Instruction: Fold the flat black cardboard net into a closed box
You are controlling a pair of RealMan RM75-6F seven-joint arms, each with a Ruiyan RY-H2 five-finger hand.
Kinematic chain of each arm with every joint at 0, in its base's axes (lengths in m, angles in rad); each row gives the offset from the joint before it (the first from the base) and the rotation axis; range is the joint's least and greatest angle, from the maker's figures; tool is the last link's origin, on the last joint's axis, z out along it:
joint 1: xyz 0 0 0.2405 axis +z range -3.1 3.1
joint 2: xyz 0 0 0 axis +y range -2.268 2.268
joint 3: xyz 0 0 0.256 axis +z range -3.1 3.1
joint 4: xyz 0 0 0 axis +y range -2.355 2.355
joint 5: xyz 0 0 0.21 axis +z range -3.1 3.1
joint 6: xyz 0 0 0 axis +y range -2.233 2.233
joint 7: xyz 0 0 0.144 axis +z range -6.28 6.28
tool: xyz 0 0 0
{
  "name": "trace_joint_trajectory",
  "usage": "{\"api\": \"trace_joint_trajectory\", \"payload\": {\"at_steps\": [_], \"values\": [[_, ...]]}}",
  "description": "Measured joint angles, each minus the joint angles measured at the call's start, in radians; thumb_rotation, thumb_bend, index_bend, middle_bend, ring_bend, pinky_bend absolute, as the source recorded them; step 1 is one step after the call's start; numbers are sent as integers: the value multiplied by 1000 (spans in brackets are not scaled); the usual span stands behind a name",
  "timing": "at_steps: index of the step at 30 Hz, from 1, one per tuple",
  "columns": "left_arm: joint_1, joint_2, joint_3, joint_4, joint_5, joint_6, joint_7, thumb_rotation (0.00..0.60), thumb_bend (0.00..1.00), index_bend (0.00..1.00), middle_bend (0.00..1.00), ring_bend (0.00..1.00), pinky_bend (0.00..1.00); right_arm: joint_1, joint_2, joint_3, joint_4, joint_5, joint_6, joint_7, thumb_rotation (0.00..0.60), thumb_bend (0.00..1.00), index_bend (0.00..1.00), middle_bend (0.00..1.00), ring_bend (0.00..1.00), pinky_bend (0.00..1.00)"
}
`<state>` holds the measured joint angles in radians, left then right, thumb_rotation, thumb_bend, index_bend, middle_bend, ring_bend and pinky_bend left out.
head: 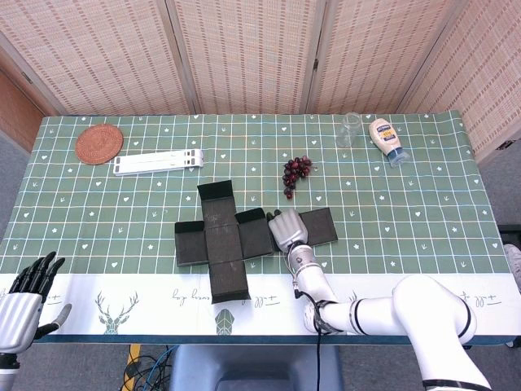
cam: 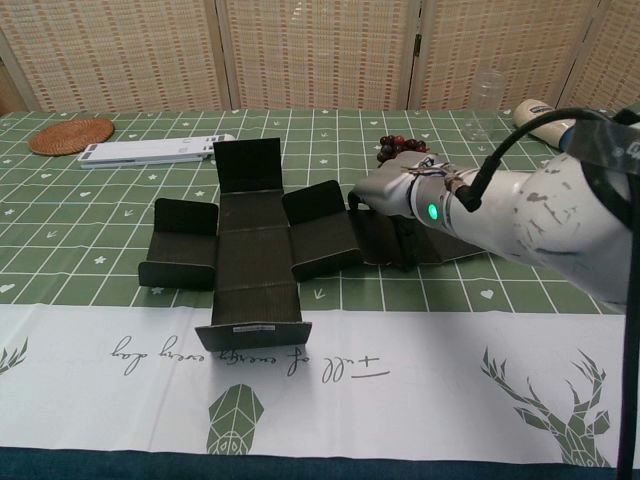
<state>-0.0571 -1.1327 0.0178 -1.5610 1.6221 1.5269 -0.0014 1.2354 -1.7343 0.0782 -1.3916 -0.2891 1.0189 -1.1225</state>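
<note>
Net: the flat black cardboard net [head: 220,239] lies cross-shaped on the green checked bench [head: 423,212], several flaps tilted upward.
Right hand: the right hand [head: 283,230] rests palm-down on the net's long right-hand strip, fingers pressing the cardboard [cam: 385,190]; whether it grips it cannot be told.
Left hand: the left hand [head: 24,292] hangs off the bench's near-left corner, fingers spread, holding nothing.
Behind: a dark grape bunch [head: 295,172], a white mayonnaise bottle [head: 386,139], a round woven coaster [head: 99,143].
</note>
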Motion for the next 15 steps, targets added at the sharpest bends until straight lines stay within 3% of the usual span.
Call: {"api": "trace_joint_trajectory", "payload": {"at_steps": [2,5,8,11,15], "values": [[-19,-5,-11,18,14,-1,-21,600,297,136,98,372,492,-13,2,8,-11,-35,2,35,600,345,359,410,877,1000],[-58,-13,-28,49,28,-19,-59,600,297,204,150,531,618,-33,3,16,-23,-85,0,85,600,348,360,411,877,1000],[-111,-26,-52,93,40,-50,-82,600,297,236,177,679,815,-52,4,21,-30,-125,-9,125,600,348,360,411,877,1000],[-167,-47,-73,142,49,-92,-97,600,297,220,179,741,932,-66,5,25,-34,-154,-17,150,600,348,360,411,877,1000],[-231,-83,-90,211,52,-156,-109,600,255,141,149,752,943,-76,7,26,-37,-183,-26,168,600,348,360,411,877,1000]]}}
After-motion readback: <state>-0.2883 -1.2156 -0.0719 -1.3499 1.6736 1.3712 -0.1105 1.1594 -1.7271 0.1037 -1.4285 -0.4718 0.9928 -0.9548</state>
